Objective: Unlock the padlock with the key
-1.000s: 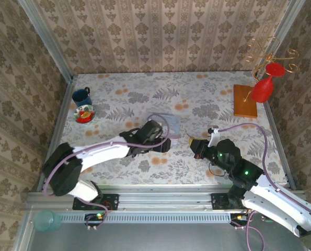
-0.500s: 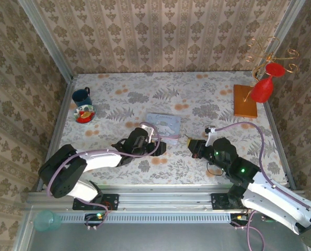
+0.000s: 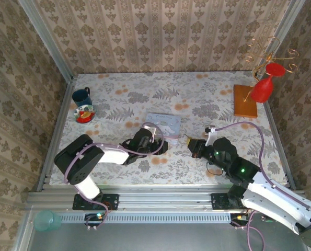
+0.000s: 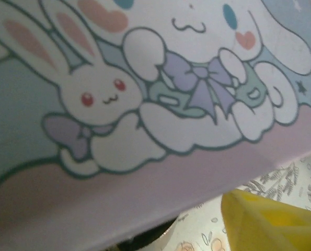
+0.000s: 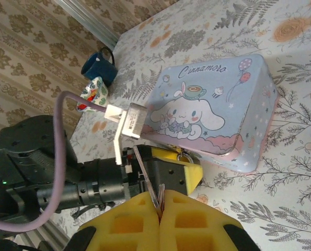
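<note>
Okay, over the last second the left arm has folded its elbow in toward its base. That has brought the left gripper (image 3: 159, 142) up against the near edge of the tin box (image 3: 165, 121). The left wrist camera now sits very close to the tin's cartoon lid, with one yellow finger (image 4: 270, 222) just below the tin's near edge.

The padlock (image 5: 184, 156) hangs at that same near edge. Only its thin shackle loop is clear, right at the left gripper's yellow finger. I cannot tell whether the left jaws are around it or just beside it.

The right gripper (image 5: 160, 205) has barely shifted. It is just right of the tin's near corner, pinched tight on the key (image 5: 146, 175), with the blade aimed at the tin's near edge.

My read is that the left arm is setting up to steady the padlock, and the key is not yet inserted.
</note>
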Available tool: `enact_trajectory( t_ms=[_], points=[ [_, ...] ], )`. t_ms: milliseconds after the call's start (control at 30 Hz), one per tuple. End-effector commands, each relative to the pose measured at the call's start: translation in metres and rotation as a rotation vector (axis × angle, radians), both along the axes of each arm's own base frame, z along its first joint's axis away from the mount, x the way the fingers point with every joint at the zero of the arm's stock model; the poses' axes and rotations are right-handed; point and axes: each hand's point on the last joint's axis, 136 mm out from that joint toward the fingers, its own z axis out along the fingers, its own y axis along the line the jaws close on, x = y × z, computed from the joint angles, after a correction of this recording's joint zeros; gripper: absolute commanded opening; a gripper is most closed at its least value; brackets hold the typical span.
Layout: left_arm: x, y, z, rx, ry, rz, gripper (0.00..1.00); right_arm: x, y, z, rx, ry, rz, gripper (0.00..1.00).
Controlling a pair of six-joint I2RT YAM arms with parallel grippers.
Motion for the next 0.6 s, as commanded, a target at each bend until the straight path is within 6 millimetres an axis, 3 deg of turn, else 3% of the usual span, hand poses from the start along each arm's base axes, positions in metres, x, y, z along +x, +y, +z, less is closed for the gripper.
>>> enact_trajectory(
  t_ms=[0, 333, 567],
  points=[
    [0.010, -0.009, 0.003, -0.028, 0.001, 0.024, 0.58, -0.002, -0.001, -0.004, 0.010, 0.004, -0.006, 0.00],
    [0.010, -0.014, -0.005, -0.036, 0.014, 0.041, 0.37, -0.001, -0.004, -0.011, -0.016, 0.023, -0.021, 0.00],
    [0.008, -0.019, 0.005, -0.092, 0.054, 0.058, 0.26, 0.001, -0.008, -0.025, -0.019, 0.063, -0.054, 0.00]
  ],
)
